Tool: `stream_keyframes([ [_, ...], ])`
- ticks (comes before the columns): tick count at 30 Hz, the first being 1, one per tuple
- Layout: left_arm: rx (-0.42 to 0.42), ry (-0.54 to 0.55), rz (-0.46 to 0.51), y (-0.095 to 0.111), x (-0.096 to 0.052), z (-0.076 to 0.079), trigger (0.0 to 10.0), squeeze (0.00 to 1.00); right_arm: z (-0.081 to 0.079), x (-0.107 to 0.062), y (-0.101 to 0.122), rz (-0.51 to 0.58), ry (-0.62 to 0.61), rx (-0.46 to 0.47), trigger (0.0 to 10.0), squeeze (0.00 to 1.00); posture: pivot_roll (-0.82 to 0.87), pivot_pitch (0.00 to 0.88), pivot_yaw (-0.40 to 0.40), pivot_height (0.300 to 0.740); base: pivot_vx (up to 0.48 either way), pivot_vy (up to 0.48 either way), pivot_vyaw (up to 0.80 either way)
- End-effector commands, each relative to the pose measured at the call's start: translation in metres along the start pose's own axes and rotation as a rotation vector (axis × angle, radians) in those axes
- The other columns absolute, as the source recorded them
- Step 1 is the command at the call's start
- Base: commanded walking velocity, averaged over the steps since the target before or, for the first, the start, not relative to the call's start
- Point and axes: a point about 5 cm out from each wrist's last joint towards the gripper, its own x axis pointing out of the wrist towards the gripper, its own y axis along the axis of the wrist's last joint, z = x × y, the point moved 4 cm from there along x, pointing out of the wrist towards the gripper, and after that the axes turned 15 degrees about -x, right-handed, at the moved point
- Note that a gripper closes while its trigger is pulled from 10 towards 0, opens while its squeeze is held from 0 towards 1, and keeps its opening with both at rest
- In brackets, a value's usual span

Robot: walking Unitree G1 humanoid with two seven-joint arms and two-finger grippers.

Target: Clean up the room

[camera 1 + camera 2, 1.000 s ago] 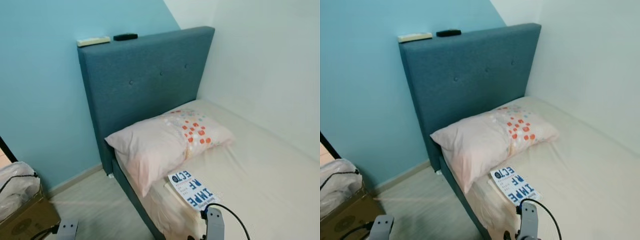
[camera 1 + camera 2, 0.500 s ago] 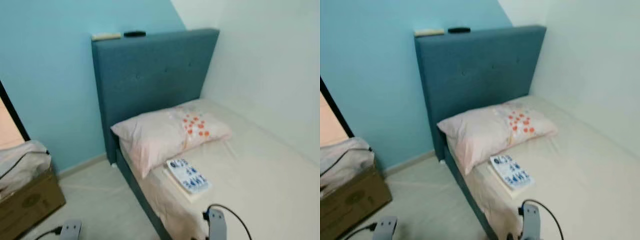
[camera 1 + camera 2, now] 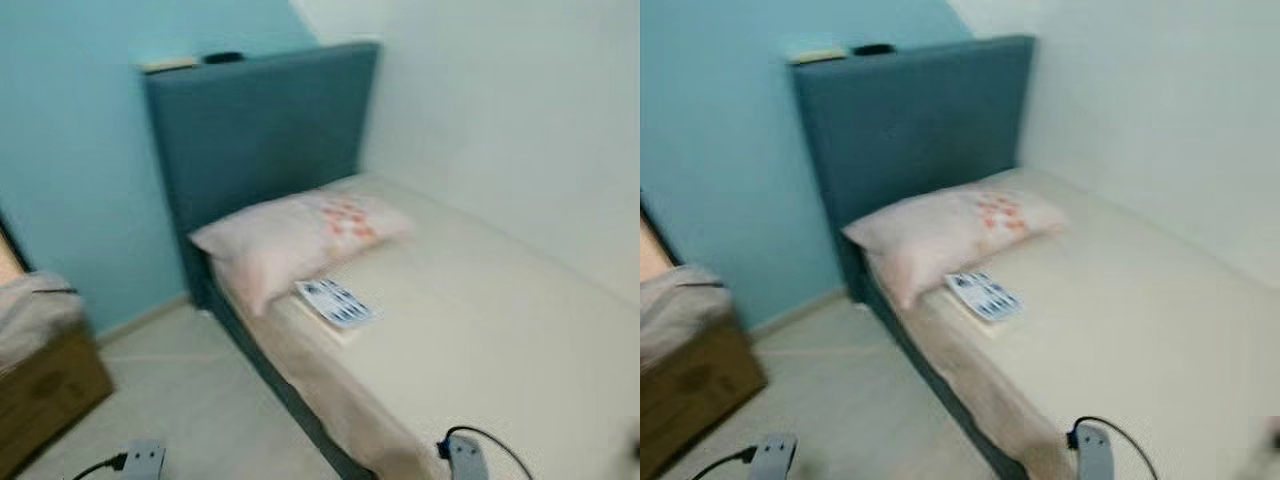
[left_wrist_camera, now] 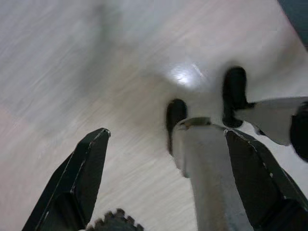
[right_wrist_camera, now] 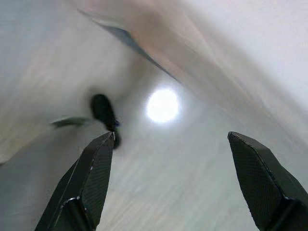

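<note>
Swinging right, the head camera now takes in more bed [image 3: 520, 340]; the booklet [image 3: 335, 302] beside the pillow [image 3: 290, 235] remains unmoved. Both arms are moving, jaws spread and empty, so tidying hasn't begun.

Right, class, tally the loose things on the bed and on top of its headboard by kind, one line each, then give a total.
Pillow: 1
Blue-and-white printed booklet on the mattress beside the pillow: 1
Pale flat item on the headboard top, too blurred to identify: 1
Dark flat item on the headboard top, too blurred to identify: 1
Total: 4
</note>
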Motion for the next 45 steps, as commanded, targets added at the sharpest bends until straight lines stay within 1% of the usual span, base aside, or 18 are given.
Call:
stream_keyframes([
  [1, 0.011, 0.003, -0.017, -0.004, 0.000, -0.002, 10.0, 0.00, -0.009, 0.001, -0.005, -0.013, 0.021, -0.002, 10.0, 0.00, -0.02, 0.000, -0.072, 0.721, -0.322, 0.000, -0.76],
  [16, 0.012, -0.001, -0.021, -0.006, 0.000, -0.002, 10.0, 0.00, -0.011, 0.001, -0.007, -0.021, 0.012, -0.004, 10.0, 0.00, -0.03, 0.000, -0.072, 0.721, -0.320, 0.000, -0.77],
  [18, 0.015, -0.002, -0.017, -0.006, 0.000, -0.002, 10.0, 0.00, -0.012, 0.001, -0.005, -0.011, 0.009, -0.003, 10.0, 0.00, -0.03, 0.000, -0.074, 0.721, 0.000, 0.000, 0.00],
  [19, 0.033, 0.002, -0.018, -0.005, 0.000, -0.002, 10.0, 0.00, -0.013, 0.001, -0.003, -0.005, 0.011, 0.001, 10.0, 0.00, -0.03, 0.000, -0.074, 0.721, 0.000, 0.000, 0.00],
  [23, 0.055, 0.003, -0.024, -0.006, 0.000, -0.003, 10.0, 0.00, -0.016, 0.002, -0.001, 0.001, 0.016, 0.000, 10.0, 0.00, -0.03, 0.000, -0.074, 0.721, 0.000, 0.000, 0.00],
  [32, 0.059, 0.006, -0.037, -0.007, -0.001, -0.003, 10.0, 0.00, -0.018, 0.002, 0.001, 0.005, 0.024, 0.000, 10.0, 0.00, -0.03, 0.000, -0.074, 0.721, 0.000, -0.381, 0.00],
  [45, 0.061, 0.004, -0.040, -0.008, -0.001, -0.003, 10.0, 0.00, -0.020, 0.002, 0.002, 0.004, 0.030, -0.012, 10.0, 0.00, -0.03, 0.000, -0.075, 0.721, 0.000, -0.470, 0.00],
])
